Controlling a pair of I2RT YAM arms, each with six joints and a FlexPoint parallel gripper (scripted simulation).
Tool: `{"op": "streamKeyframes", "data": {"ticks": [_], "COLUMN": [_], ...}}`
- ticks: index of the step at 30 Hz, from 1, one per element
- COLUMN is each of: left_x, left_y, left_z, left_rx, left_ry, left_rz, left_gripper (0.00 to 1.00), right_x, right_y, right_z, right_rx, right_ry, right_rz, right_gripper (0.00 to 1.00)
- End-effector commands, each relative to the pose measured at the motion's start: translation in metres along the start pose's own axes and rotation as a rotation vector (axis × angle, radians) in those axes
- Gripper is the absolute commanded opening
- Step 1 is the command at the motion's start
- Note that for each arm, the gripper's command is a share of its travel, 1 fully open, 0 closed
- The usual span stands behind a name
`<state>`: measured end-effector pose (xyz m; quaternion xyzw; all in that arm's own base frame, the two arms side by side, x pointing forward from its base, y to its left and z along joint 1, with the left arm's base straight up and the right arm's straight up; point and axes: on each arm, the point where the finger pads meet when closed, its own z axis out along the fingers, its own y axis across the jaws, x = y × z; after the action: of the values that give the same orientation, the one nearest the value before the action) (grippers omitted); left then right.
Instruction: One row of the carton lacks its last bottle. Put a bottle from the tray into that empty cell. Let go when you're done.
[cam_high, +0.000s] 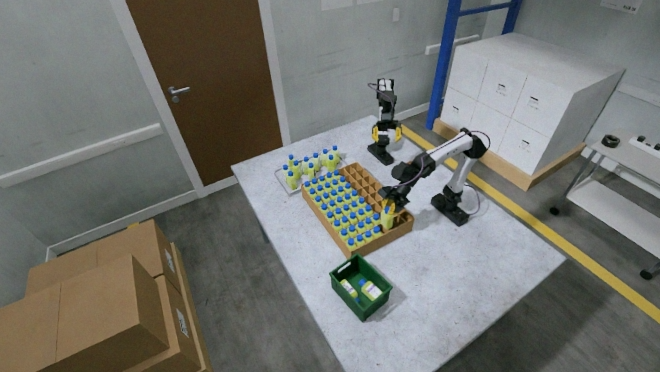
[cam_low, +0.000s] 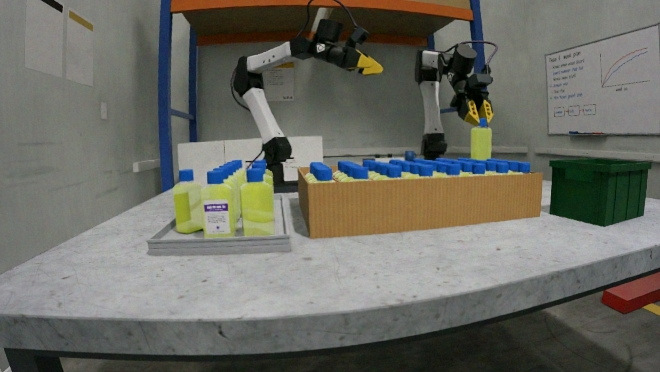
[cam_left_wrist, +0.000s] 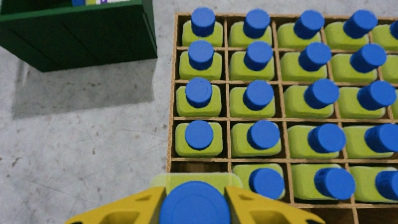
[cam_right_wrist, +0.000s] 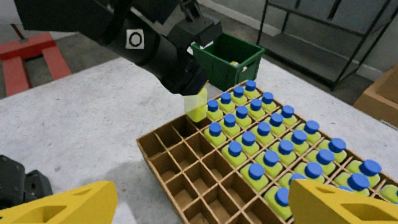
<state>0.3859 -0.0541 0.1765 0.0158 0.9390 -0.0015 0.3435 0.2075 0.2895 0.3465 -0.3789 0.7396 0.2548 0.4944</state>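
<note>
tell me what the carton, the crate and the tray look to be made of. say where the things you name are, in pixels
The carton (cam_high: 327, 219) (cam_low: 425, 205) looks like matt brown corrugated cardboard, given the fine vertical ribbing on its side. The crate (cam_high: 351, 299) (cam_low: 580, 192) (cam_right_wrist: 216, 62) seems to be moulded green plastic, with ribbed walls and a thick rim. The tray (cam_high: 285, 186) (cam_low: 220, 246) is smooth grey, perhaps metal or plastic; the look doesn't settle it.

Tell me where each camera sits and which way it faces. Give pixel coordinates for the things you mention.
Top: high up, facing down at the table (cam_high: 480, 300); both arms show.
Exterior: low beside the table, facing across the tray (cam_low: 220, 245) and carton (cam_high: 382, 244) (cam_low: 425, 205) (cam_left_wrist: 171, 125) (cam_right_wrist: 165, 187); both arms show.
Left wrist: on the left arm, facing down at the carton; its yellow fingers show.
Right wrist: on the right arm, facing the carton; its fingers and the left arm show.
Both wrist views share the green crate (cam_high: 374, 307) (cam_low: 595, 195) (cam_left_wrist: 80, 40) (cam_right_wrist: 220, 67).
</note>
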Motion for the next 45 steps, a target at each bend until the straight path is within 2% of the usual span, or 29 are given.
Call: {"op": "streamKeyframes", "data": {"ticks": [1,16,24,27,31,45], "left_x": [-0.017,-0.012,-0.027,-0.032,-0.014,-0.021], "left_y": [-0.003,-0.003,-0.008,-0.01,-0.01,-0.01], "left_z": [-0.004,0.0,-0.003,-0.004,0.004,0.0], "left_rx": [0.02,0.017,0.022,0.033,0.04,0.041], "left_ry": [-0.086,-0.066,-0.076,-0.12,-0.114,-0.13], "left_rz": [-0.001,0.001,0.004,0.012,0.023,0.016], "left_gripper": [0.16,0.16,0.16,0.16,0.16,0.16], "right_x": [-0.018,-0.018,-0.018,-0.018,-0.018,-0.018], "right_y": [0.005,0.005,0.005,0.005,0.005,0.005], "right_z": [-0.005,-0.004,-0.003,-0.003,-0.003,-0.003], "right_rx": [-0.021,-0.021,-0.021,-0.021,-0.021,-0.021], "right_ry": [-0.041,-0.038,-0.038,-0.038,-0.038,-0.038], "right_rz": [-0.012,-0.012,-0.012,-0.012,-0.012,-0.012], "right_gripper": [0.86,0.86,0.86,0.86,0.86,0.86]}}
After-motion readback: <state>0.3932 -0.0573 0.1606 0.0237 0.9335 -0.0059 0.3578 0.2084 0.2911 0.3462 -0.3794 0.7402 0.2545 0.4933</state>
